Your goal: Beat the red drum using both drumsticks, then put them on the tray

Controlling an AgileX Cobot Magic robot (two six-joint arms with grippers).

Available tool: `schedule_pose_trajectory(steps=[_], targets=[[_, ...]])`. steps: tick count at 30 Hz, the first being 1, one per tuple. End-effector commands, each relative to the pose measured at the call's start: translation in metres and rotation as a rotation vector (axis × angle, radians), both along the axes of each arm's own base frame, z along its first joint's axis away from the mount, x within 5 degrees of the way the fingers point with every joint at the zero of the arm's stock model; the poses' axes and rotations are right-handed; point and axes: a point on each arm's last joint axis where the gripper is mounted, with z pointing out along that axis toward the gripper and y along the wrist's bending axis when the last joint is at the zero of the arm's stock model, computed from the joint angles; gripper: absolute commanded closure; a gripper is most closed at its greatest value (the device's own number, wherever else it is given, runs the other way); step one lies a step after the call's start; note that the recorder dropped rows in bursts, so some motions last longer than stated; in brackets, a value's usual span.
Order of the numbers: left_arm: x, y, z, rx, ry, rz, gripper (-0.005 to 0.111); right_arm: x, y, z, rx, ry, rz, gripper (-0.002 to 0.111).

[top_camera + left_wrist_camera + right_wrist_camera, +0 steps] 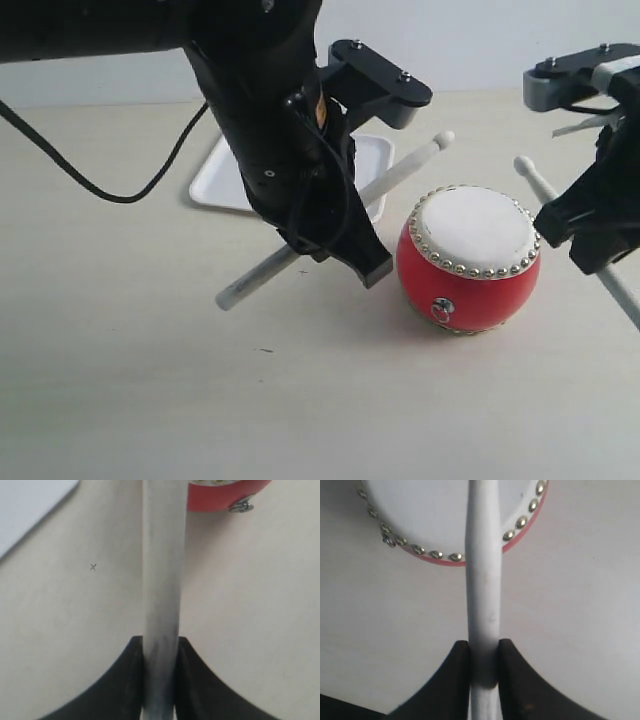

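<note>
Jaws grip both drumsticks, left arm hiding part of tray

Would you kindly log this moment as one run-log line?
left gripper: shut on left drumstick, tip off red drum | right gripper: shut on right drumstick, over drum skin | tray: no sticks yet

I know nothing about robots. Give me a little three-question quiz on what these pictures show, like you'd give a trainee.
1. True or false: the tray holds no stick yet.
2. The left gripper is: A) open and empty; B) shut on the left drumstick; C) shut on a spoon.
3. Fill in: the right gripper aims the right drumstick toward the red ____.
Key: 1 true; 2 B; 3 drum.
</note>
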Motion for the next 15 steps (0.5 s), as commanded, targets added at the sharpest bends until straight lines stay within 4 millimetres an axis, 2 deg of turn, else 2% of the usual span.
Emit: schedule_pose_trajectory(steps=[1, 4, 6, 9, 15], targets=[[-0.008, 0.01, 0.031, -0.06, -0.056, 0.004, 0.107, 0.012, 0.005, -0.038, -0.035, 0.136, -0.005, 0.108], [-0.009, 0.011, 0.037, -0.086, -0.074, 0.003, 0.107, 0.018, 0.011, -0.061, -0.016, 0.23, -0.007, 0.108], [-0.007, 0.009, 0.035, -0.101, -0.083, 0.001, 0.107, 0.021, 0.013, -0.062, -0.008, 0.235, 0.01, 0.108], [-0.003, 0.001, 0.014, -0.114, -0.086, -0.005, 0.107, 0.018, 0.012, -0.037, 0.007, 0.173, 0.017, 0.108], [0.007, -0.012, -0.069, 0.075, 0.046, -0.012, 0.107, -0.002, 0.002, 0.03, 0.052, -0.059, 0.033, 0.108]])
